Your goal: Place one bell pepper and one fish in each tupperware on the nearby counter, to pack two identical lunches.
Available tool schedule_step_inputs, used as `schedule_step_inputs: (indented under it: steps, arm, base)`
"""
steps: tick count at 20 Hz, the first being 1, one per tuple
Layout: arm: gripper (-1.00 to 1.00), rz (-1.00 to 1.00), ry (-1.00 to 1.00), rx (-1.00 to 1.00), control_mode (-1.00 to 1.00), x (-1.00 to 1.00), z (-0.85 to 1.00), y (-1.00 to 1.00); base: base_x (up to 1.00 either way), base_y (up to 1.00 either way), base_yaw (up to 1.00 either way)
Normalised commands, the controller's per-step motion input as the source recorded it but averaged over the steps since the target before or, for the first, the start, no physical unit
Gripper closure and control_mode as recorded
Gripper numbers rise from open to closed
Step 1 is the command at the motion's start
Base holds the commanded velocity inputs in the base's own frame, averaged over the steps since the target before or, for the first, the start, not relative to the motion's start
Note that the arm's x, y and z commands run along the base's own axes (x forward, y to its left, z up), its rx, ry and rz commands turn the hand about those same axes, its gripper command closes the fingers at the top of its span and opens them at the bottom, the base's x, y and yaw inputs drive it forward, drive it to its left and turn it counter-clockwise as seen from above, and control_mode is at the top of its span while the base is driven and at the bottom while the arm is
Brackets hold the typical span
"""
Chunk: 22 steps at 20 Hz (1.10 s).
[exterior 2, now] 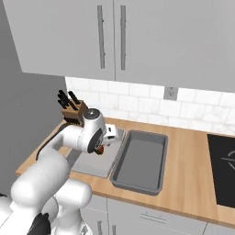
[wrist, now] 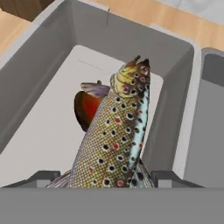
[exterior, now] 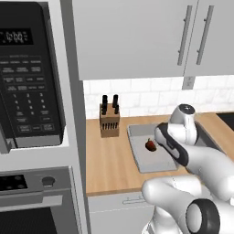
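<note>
The white arm reaches forward from the base and bends down over the lighter tray (exterior: 146, 161), which lies on the wooden counter (exterior: 107, 164) just right of the knife block (exterior: 109, 119); its wrist hangs low above the tray's middle, the hand pointing steeply down. In the hand view the gripper (wrist: 107, 177) has its jaws clamped on a speckled fish (wrist: 114, 140), one dark fingertip (wrist: 41, 177) on each side of the body near the tail end; the fish sticks out ahead of the hand, its far end over the tray floor and close to the far wall. Under and behind the fish lies a red bell pepper (wrist: 85, 109) on the pale tray floor; from the left base view the same pepper sits in the tray just beside the wrist. The darker, deeper tray (exterior 2: 140, 160) stands right next to the lighter one, rims side by side, on its right. Whether the fish touches the pepper or the tray floor I cannot tell.
</note>
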Motion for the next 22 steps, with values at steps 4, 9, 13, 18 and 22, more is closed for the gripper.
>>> schedule_step_inputs:
  steps: [4,9,13,18,22]
  arm:
    - [1.0,0.0,0.08,-0.01,-1.0,0.0,-0.28,-0.15]
    - [1.0,0.0,0.0,-0.07,-1.0,0.14,-0.4,0.03]
    - [1.0,0.0,0.0,-0.07,-1.0,0.16,-0.28,0.21]
    - [-1.0,0.0,0.0,-0.06,-1.0,0.0,-0.19,0.17]
    - [-1.0,0.0,0.0,-0.02,-1.0,0.04,-0.06,0.02]
  base:
    - [0.0,0.0,0.0]
    - [0.0,0.0,0.0]
    - [0.0,0.0,0.0]
    - [0.0,0.0,0.0]
    - [0.0,0.0,0.0]
